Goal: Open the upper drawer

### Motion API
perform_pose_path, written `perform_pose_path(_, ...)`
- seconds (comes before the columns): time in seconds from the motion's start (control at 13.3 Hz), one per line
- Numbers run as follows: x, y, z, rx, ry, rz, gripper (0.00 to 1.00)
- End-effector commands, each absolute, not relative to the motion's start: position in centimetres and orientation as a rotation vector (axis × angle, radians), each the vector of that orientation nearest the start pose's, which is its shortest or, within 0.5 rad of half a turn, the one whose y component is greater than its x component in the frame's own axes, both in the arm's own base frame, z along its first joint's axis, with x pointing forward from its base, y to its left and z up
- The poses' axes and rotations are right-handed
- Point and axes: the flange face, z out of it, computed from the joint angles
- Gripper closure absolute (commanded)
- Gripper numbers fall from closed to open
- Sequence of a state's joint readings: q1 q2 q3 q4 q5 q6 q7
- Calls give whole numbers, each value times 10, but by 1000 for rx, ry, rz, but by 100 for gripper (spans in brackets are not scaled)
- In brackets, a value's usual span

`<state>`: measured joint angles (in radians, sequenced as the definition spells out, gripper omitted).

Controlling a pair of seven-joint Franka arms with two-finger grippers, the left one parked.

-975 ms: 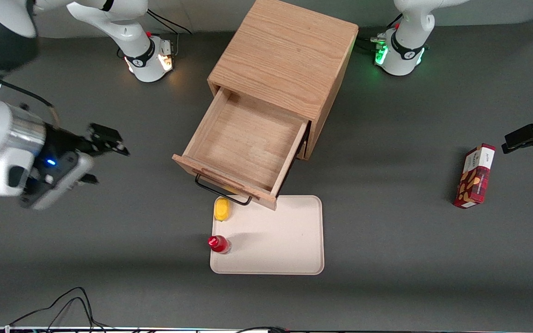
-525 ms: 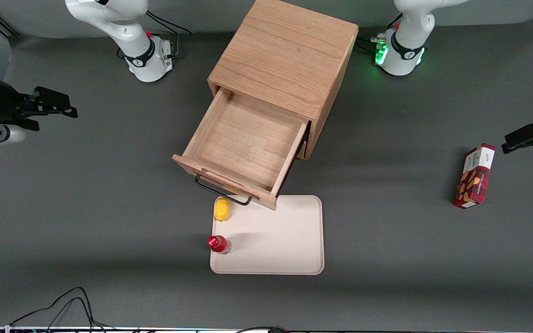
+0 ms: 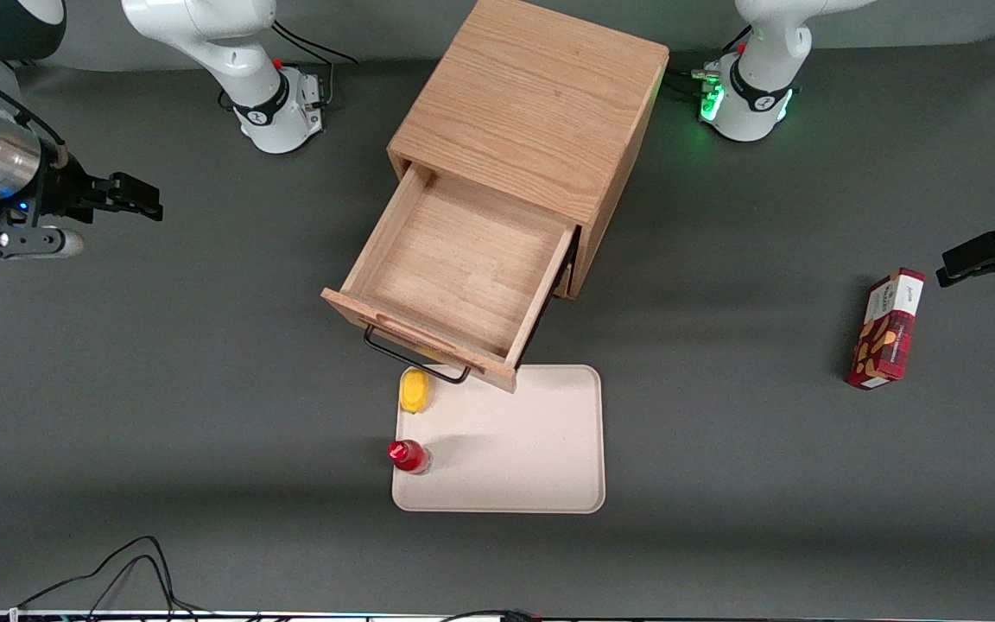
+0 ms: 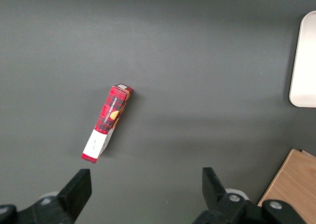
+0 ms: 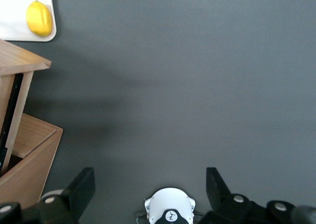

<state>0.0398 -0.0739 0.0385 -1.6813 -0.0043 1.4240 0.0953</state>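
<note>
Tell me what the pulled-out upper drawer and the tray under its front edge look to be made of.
The light oak upper drawer looks like matte wood: grain lines run across its floor. Its thin black wire handle is probably coated metal. The cream rectangular tray seems moulded plastic, smooth with rounded corners. The pincer is open, off toward the working arm's end.

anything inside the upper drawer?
Nothing: the upper drawer is pulled out and its wooden floor shows bare. The strip of it under the cabinet top is hidden. The gripper hangs over the table toward the working arm's end, fingers open, holding nothing.
</note>
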Motion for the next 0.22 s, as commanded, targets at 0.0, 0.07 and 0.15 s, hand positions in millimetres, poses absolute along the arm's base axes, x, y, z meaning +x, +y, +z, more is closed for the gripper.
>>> perform_pose_path(0.0,521,17,616,-3159,176,211,0)
perform_pose_path(0.07,521,15,615,-3156,181,218,0)
perform_pose_path(0.15,520,16,614,-3156,166,230,0)
